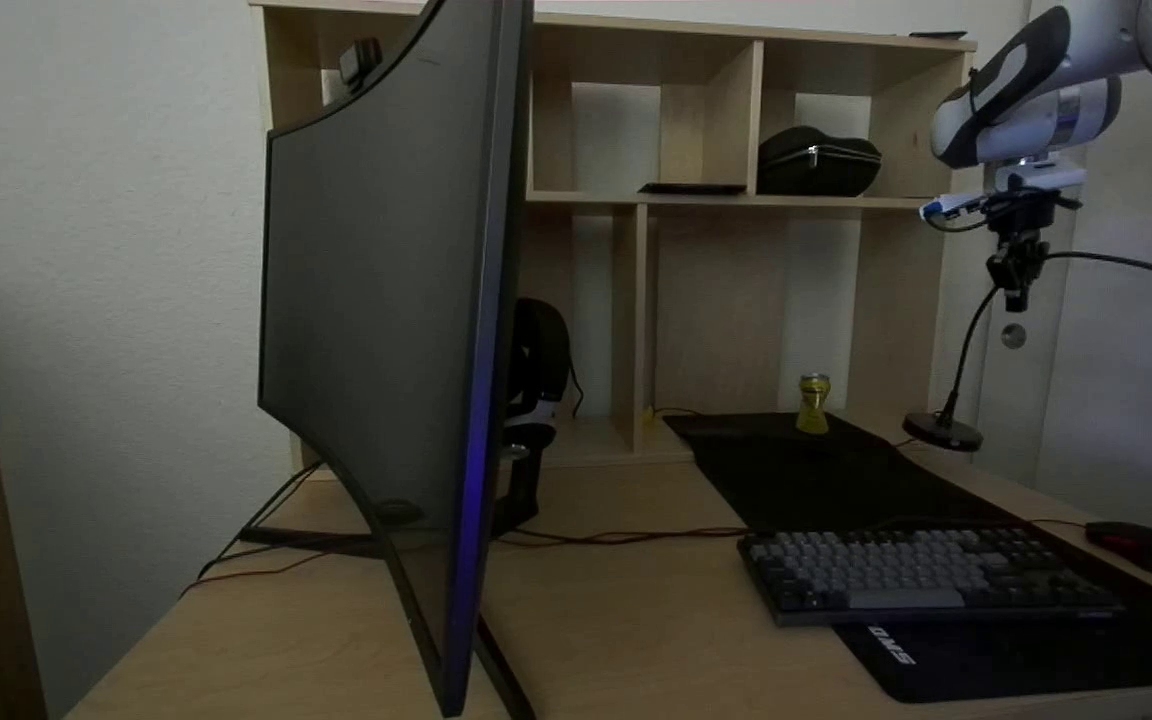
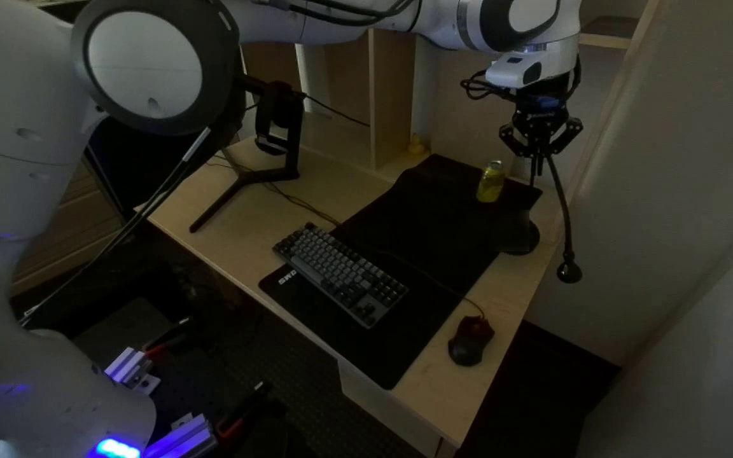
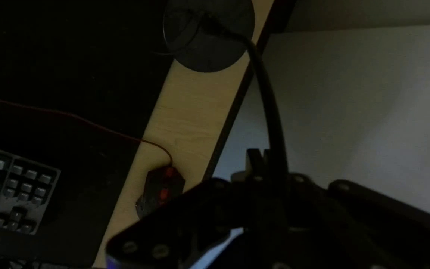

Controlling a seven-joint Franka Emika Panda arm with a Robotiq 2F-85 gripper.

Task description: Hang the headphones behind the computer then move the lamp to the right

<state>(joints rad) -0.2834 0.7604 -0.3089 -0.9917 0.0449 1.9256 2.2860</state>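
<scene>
The black headphones (image 1: 539, 350) hang behind the monitor (image 1: 386, 280), partly hidden by it; they also show at the monitor's stand in an exterior view (image 2: 272, 121). The black lamp has a round base (image 1: 943, 432) and a thin bendable neck (image 3: 269, 101). My gripper (image 1: 1014, 292) is shut on the neck, which bends sharply there; the lamp head (image 2: 569, 272) hangs past the table's right edge. In the wrist view the gripper (image 3: 258, 155) is dark, with the neck at its fingers. The base is by the table edge; I cannot tell whether it touches the table.
A keyboard (image 1: 926, 570) lies on a black mat (image 2: 430, 210). A mouse (image 2: 470, 340) with a cord is near the table's right edge. A yellow can (image 2: 490, 182) stands at the mat's back. A shelf (image 1: 751, 120) with a black case (image 1: 818, 165) rises behind; a wall is at the right.
</scene>
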